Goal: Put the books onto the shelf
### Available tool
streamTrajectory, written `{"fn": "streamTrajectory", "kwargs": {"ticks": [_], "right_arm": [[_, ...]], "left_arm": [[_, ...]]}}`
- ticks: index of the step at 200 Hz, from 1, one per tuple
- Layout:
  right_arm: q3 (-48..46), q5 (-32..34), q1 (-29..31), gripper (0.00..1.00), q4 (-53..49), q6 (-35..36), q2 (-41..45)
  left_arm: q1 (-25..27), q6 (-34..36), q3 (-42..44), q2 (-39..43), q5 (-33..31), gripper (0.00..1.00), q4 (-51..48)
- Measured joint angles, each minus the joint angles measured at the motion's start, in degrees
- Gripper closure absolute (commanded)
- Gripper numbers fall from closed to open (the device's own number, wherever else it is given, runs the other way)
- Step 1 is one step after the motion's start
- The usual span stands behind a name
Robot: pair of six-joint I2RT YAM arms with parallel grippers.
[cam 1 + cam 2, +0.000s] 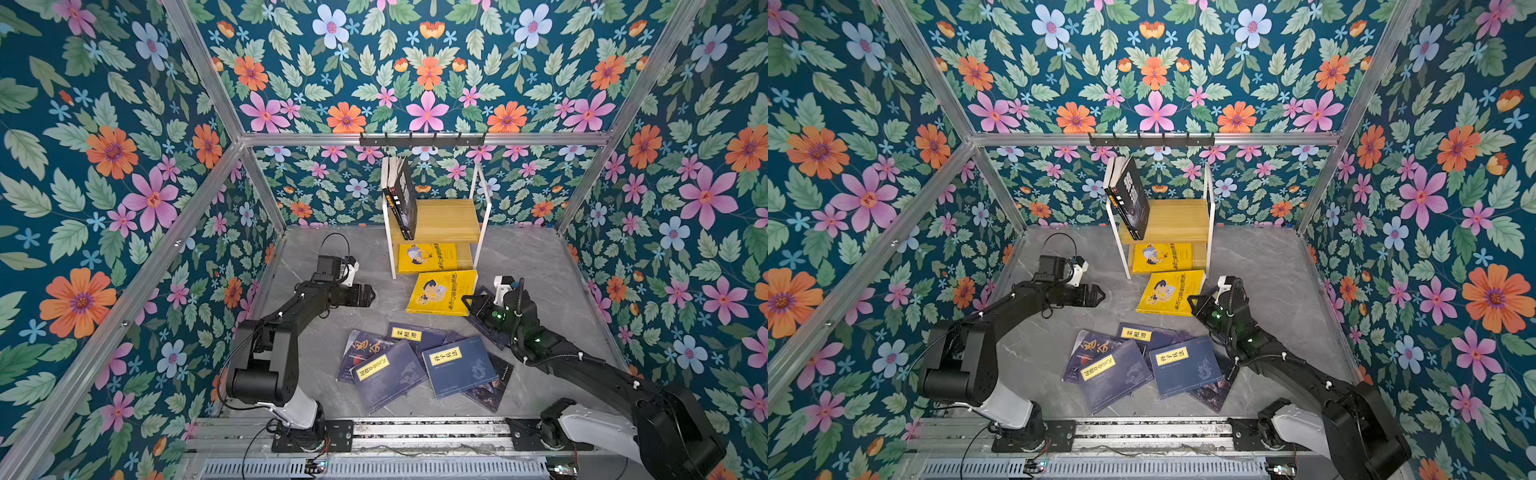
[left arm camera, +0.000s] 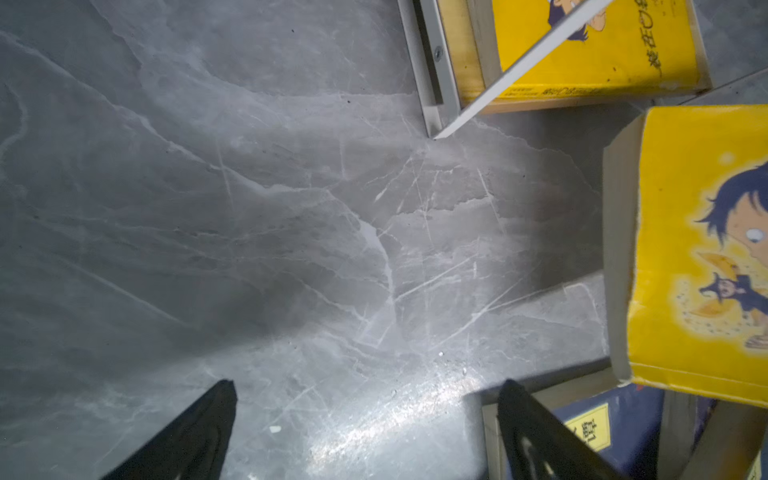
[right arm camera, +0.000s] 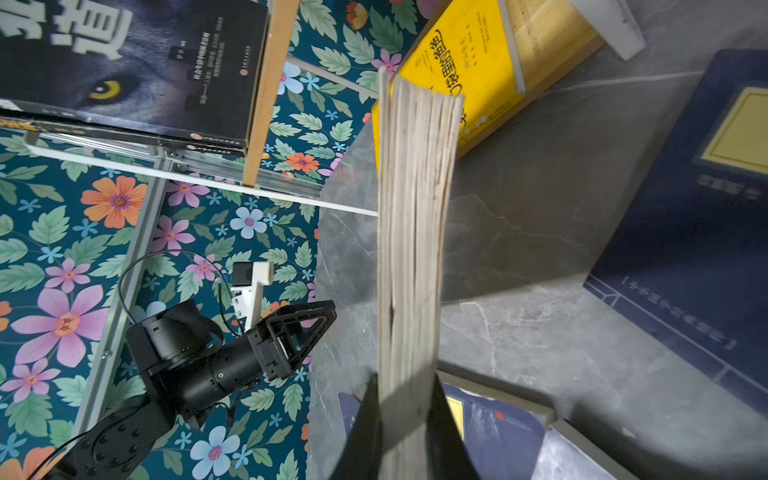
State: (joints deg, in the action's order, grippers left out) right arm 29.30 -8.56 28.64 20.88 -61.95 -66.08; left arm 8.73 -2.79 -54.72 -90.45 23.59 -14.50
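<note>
Yellow cartoon books: two. The lower yellow book [image 1: 428, 257] is lying flat on the bottom board of the shelf [image 1: 451, 216]. The held yellow book [image 1: 440, 291] is tilting just in front of the shelf, with the right gripper [image 3: 409, 386] pinching its page edge. Dark books [image 1: 401, 195]: at least two, leaning on the top board. Navy books [image 1: 457, 365]: three are showing yellow labels, overlapping on the table [image 1: 324, 332]. The left gripper [image 1: 368, 296] is hovering with its jaws spread over bare table, left of the held yellow book and apart from it.
</note>
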Motion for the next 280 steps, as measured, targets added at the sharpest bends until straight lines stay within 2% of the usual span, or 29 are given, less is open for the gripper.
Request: {"fn": "streamTrajectory", "kwargs": {"ticks": [111, 205, 244, 258, 280], "right_arm": [[5.8, -3.8, -2.9, 1.0, 14.4, -3.5, -14.7], [13.4, -6.9, -4.7, 1.0, 25.6, -8.3, -30.9], [16.0, -8.2, -5.9, 1.0, 26.1, -9.3, -35.8], [16.2, -8.3, -6.3, 0.89, 26.8, -10.4, -37.5], [16.2, -8.7, -6.9, 0.65, 26.7, -12.6, -39.2]], "left_arm": [[-5.6, -0.3, 2.8, 4.5, 0.9, 0.0, 2.3], [-8.3, -1.7, 4.0, 6.4, 1.3, 0.0, 3.7], [-8.8, -1.8, 4.3, 6.9, 1.4, 0.0, 4.2], [-9.1, -2.0, 4.4, 7.1, 1.5, 0.0, 4.3], [-9.5, -2.5, 4.7, 7.1, 1.6, 0.0, 4.6]]}}
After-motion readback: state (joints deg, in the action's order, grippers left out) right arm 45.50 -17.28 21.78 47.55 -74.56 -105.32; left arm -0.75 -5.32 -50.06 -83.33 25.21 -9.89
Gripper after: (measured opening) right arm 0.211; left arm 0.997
